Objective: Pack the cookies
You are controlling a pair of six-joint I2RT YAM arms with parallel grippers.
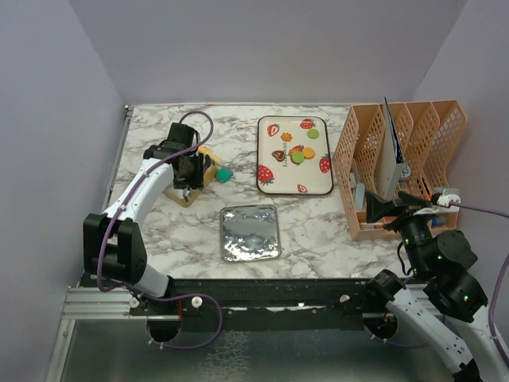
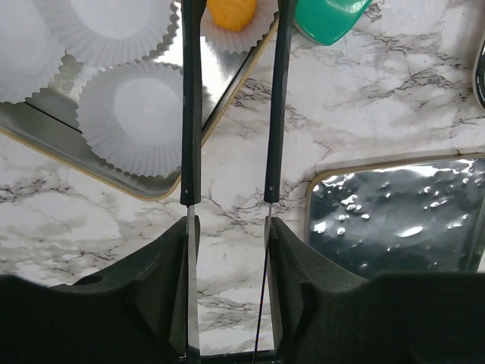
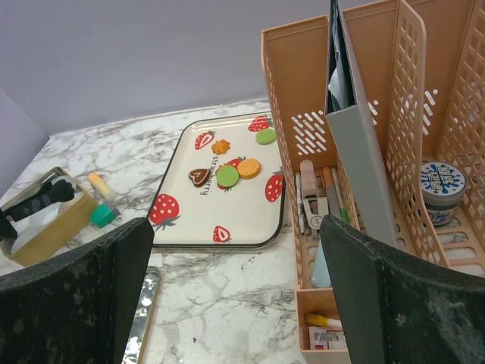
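Several cookies lie on the white strawberry tray (image 1: 318,185) (image 3: 170,227): a brown heart (image 1: 278,154) (image 3: 199,177), an orange flower (image 1: 287,138) (image 3: 220,146), green rounds (image 1: 312,134) (image 3: 227,177) and an orange round (image 1: 307,150) (image 3: 249,167). One orange cookie (image 2: 231,11) rests in a paper cup of the tin box (image 1: 184,197) (image 2: 114,176). My left gripper (image 1: 187,171) (image 2: 231,227) hangs over that box, shut on black-tipped tongs (image 2: 191,114). The tongs' tips stand apart, either side of the orange cookie. My right gripper (image 1: 380,208) (image 3: 236,227) is open and holds nothing.
A silver lid (image 1: 250,232) (image 2: 394,212) lies flat in front of the tray. A teal piece (image 1: 224,174) (image 2: 330,15) sits beside the tin box. Empty white paper cups (image 2: 144,114) fill the box. An orange file organiser (image 1: 398,159) (image 3: 288,114) with pens stands at the right.
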